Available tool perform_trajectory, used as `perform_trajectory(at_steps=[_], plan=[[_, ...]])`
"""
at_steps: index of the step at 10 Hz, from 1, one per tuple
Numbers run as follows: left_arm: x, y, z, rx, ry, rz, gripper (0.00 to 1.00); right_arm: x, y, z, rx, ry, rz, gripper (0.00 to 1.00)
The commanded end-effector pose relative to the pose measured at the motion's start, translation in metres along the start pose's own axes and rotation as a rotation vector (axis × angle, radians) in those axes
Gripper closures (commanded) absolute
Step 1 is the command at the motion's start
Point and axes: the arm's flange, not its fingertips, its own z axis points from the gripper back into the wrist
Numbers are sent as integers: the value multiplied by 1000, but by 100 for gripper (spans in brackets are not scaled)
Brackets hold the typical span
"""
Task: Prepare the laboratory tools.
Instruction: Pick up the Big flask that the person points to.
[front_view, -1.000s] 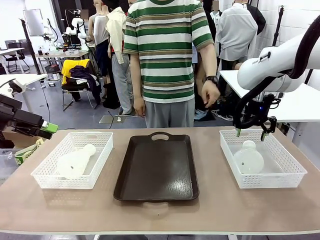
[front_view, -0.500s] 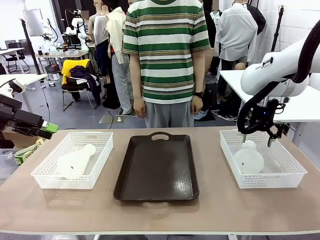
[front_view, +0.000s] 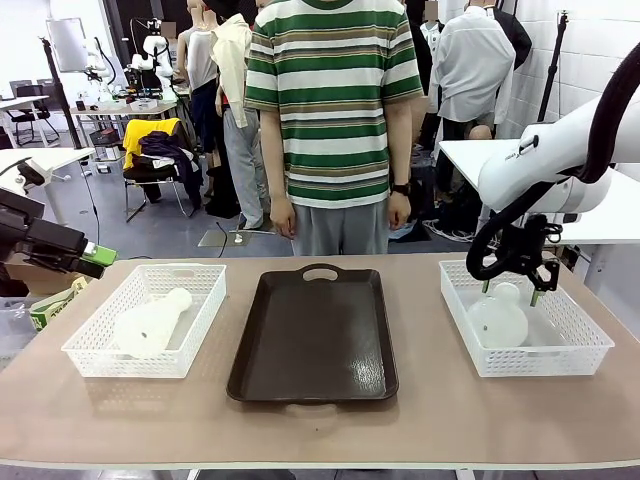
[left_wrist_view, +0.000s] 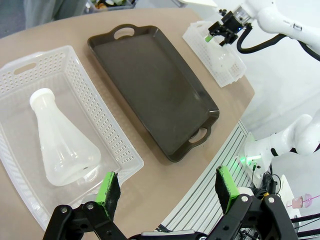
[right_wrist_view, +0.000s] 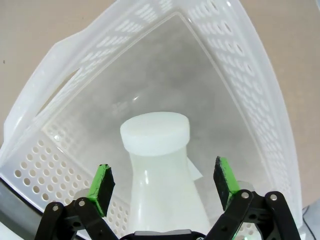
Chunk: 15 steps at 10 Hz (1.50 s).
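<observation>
Flanking the neck of the right flask (front_view: 498, 318) lying in the right basket (front_view: 585, 350) with right jaws wide, empty: pick-up step. Next: closing squarely on neck, lifting clear. Left jaws wide, empty, beside left basket (left_wrist_view: 30, 70); left flask (left_wrist_view: 60, 145) lying inside.

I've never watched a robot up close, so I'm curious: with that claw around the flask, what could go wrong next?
1. The open right gripper straddles the neck of the right flask; the smooth, tapering plastic might slip from the pads when lifted.
2. The right basket looks light; a finger catching the mesh wall could drag it.
3. The other flask lies on its side in the left basket, so it may roll when grasped.
</observation>
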Motion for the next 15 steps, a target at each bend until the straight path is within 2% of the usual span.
perform_trajectory(at_steps=[1,4,7,11,15], plan=[[0,2,0,-17,-18,-17,0,-1,7,-4,12,17,-81,0],[0,2,0,-17,-18,-17,0,1,10,-4,-16,39,-159,0],[0,2,0,-17,-18,-17,0,9,12,-4,-48,-1,-198,0],[0,2,0,-17,-18,-17,0,16,14,-11,-69,-52,-171,0],[0,2,0,-17,-18,-17,0,14,17,-18,-66,-43,-162,0]])
